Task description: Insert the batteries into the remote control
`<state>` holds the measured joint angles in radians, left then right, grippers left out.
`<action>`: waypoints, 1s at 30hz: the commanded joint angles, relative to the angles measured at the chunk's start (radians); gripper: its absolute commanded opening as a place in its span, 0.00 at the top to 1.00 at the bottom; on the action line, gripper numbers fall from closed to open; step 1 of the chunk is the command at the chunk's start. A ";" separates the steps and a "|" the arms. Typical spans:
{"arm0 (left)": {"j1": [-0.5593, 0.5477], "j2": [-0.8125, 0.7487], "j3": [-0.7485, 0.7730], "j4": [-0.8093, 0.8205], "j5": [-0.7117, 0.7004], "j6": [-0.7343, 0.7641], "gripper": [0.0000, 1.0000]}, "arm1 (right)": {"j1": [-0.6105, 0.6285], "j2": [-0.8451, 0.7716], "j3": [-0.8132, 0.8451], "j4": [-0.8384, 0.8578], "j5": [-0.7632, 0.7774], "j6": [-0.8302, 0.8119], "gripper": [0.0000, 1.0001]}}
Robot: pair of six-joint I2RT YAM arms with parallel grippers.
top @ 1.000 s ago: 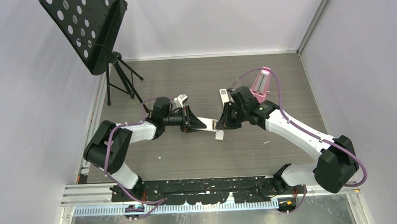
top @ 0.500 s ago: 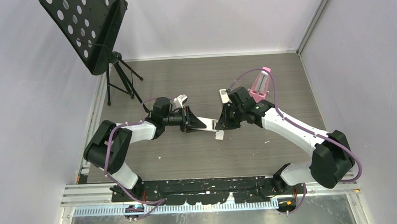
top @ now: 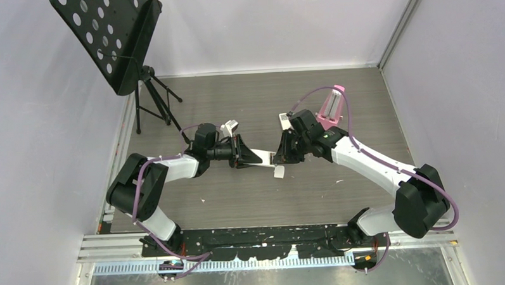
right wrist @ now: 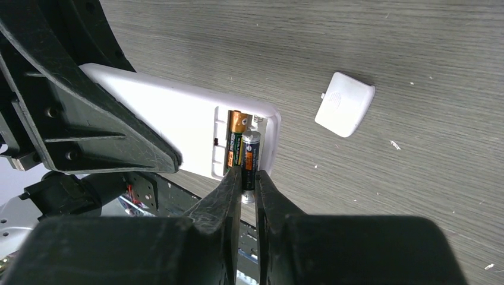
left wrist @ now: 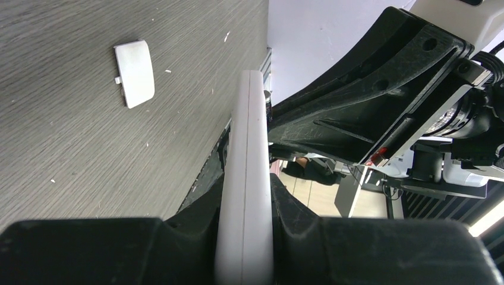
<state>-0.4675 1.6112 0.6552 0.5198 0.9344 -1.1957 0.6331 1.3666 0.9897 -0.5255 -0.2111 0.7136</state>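
Observation:
My left gripper [top: 241,152] is shut on the white remote control [top: 261,157] and holds it edge-on above the floor; it also shows in the left wrist view [left wrist: 246,178]. The remote's back [right wrist: 172,127] faces the right wrist camera, its battery compartment open. One battery [right wrist: 235,142] with an orange end lies seated in the compartment. My right gripper [right wrist: 248,181] is shut on a second dark battery [right wrist: 249,160] and holds it at the compartment's outer slot, beside the first. The remaining batteries are out of view.
The white compartment cover [right wrist: 345,104] lies on the grey wood-grain floor just below the remote's tip [top: 279,172]. A black music stand [top: 110,40] stands at the back left. A pink object [top: 332,108] stands behind my right arm.
My right arm has shifted slightly left, bringing its gripper a little closer against the remote's end. The left arm and the remote have not moved.

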 commanded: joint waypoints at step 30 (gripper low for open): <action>-0.005 -0.073 -0.064 0.424 -0.133 -0.497 1.00 | 0.001 -0.349 -0.166 0.361 0.234 0.314 0.10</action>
<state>-0.4713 1.5814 0.6243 0.6785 0.8883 -1.4681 0.6323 1.0843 0.8864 -0.3313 -0.1017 0.8780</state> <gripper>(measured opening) 0.222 0.898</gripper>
